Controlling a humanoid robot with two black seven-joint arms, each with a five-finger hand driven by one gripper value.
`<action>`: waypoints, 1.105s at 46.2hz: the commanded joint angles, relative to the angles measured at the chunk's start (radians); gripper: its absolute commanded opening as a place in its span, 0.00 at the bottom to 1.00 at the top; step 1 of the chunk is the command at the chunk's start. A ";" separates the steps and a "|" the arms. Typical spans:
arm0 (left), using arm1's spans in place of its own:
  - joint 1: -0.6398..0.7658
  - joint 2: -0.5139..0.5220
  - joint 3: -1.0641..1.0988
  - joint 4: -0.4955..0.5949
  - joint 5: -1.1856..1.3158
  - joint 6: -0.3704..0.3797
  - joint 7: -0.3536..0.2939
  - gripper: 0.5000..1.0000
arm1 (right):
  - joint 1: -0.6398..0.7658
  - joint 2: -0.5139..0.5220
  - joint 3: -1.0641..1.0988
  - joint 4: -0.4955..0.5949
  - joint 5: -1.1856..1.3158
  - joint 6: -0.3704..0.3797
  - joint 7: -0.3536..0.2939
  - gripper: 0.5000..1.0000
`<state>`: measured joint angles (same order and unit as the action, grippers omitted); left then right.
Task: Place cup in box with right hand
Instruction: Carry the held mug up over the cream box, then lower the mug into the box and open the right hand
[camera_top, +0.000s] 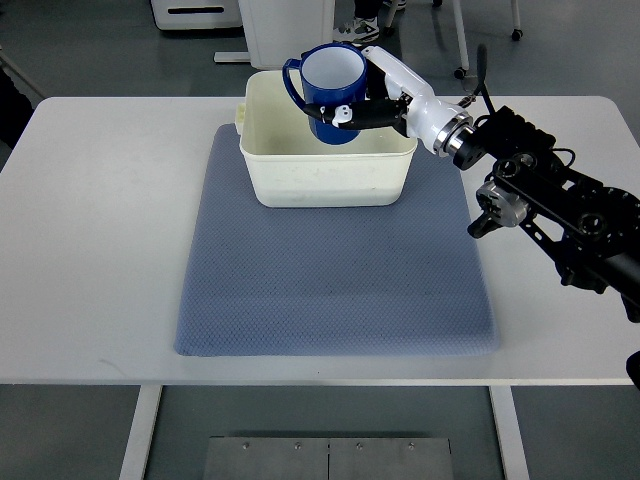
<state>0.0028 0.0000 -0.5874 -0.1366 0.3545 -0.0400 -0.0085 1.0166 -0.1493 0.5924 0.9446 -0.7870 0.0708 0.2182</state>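
A blue cup with a white inside and a handle on its left hangs upright over the cream box. My right hand is shut on the cup from the right side, its black fingers wrapped round the cup's wall. The cup's lower part sits within the box's opening, near the back rim; I cannot tell whether it touches the bottom. The right arm comes in from the right edge. No left arm shows.
The box stands at the far end of a grey-blue mat on a white table. Beyond the table's far edge are a white bin, chair legs and a person's shoes.
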 joint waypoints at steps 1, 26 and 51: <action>0.000 0.000 0.000 0.000 0.000 0.000 0.001 1.00 | 0.020 0.028 0.000 -0.029 0.009 -0.016 -0.013 0.00; 0.000 0.000 0.000 0.000 0.000 0.000 -0.001 1.00 | 0.027 0.149 -0.003 -0.175 0.011 -0.160 -0.043 0.00; 0.000 0.000 0.000 0.000 0.000 0.000 0.001 1.00 | -0.013 0.149 -0.045 -0.204 0.009 -0.201 -0.057 0.00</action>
<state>0.0031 0.0000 -0.5875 -0.1366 0.3544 -0.0400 -0.0087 1.0078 0.0001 0.5575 0.7412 -0.7775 -0.1280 0.1612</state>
